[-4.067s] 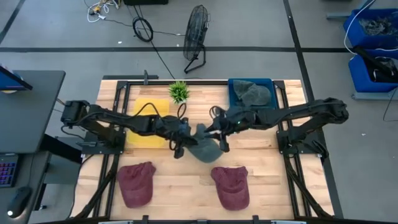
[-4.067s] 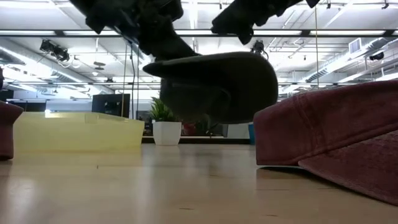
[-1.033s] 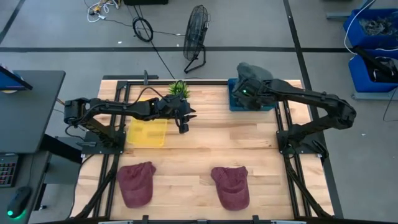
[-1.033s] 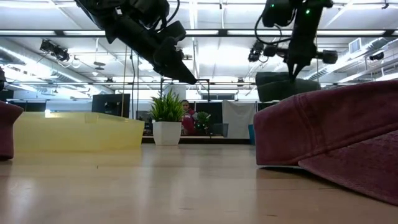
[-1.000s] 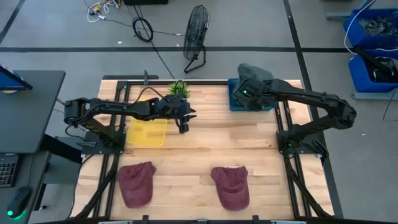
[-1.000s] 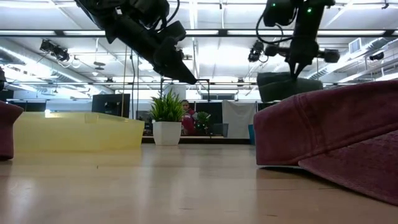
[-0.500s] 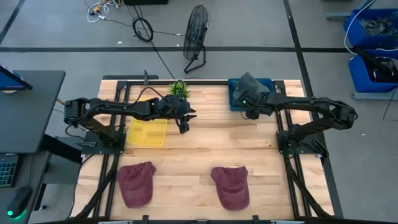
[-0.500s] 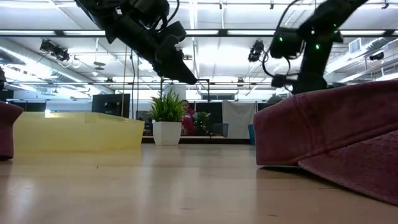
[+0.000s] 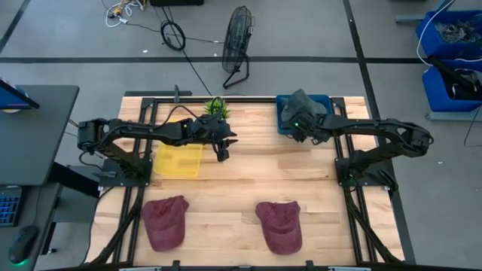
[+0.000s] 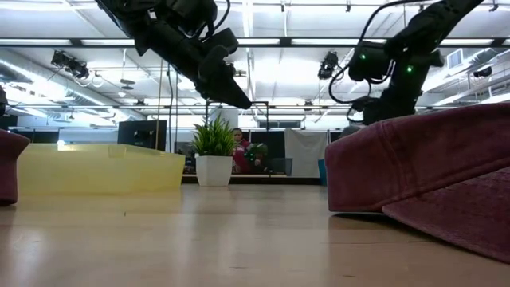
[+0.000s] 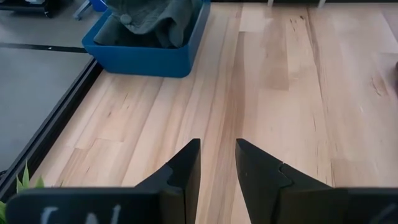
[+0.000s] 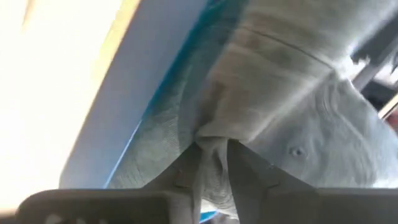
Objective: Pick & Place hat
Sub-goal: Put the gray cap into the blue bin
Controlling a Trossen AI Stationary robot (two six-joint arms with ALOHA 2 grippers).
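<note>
A grey-green hat (image 9: pixel 304 102) lies in the blue bin (image 9: pixel 280 113) at the table's far right, and my right gripper (image 9: pixel 300 119) is down at the bin, shut on its cloth (image 12: pixel 292 118). Two maroon hats (image 9: pixel 166 222) (image 9: pixel 280 224) rest on the table near its front edge. My left gripper (image 9: pixel 224 153) hangs open above the table's middle, by the yellow bin (image 9: pixel 181 158), with nothing between its fingers (image 11: pixel 186 168). In the left wrist view the blue bin (image 11: pixel 155 59) shows grey-green cloth (image 11: pixel 155 18) heaped inside. My right gripper has a bunched fold of the grey-green hat's cloth (image 12: pixel 211 134) between its two fingers (image 12: pixel 186 171). The fingers reach into the bin at a slant from the table's right. The hat rests inside the blue bin, and the cloth around the fold looks slack.
A potted plant (image 9: pixel 217 111) stands at the far edge between the two bins. A floor fan (image 9: pixel 237 45) stands beyond the table. Bare wood lies between the bins and the two maroon hats.
My right gripper has come down from above the table's middle to the blue bin. It carried the grey-green hat, which hung clear above the table's middle and now lies in the blue bin.
</note>
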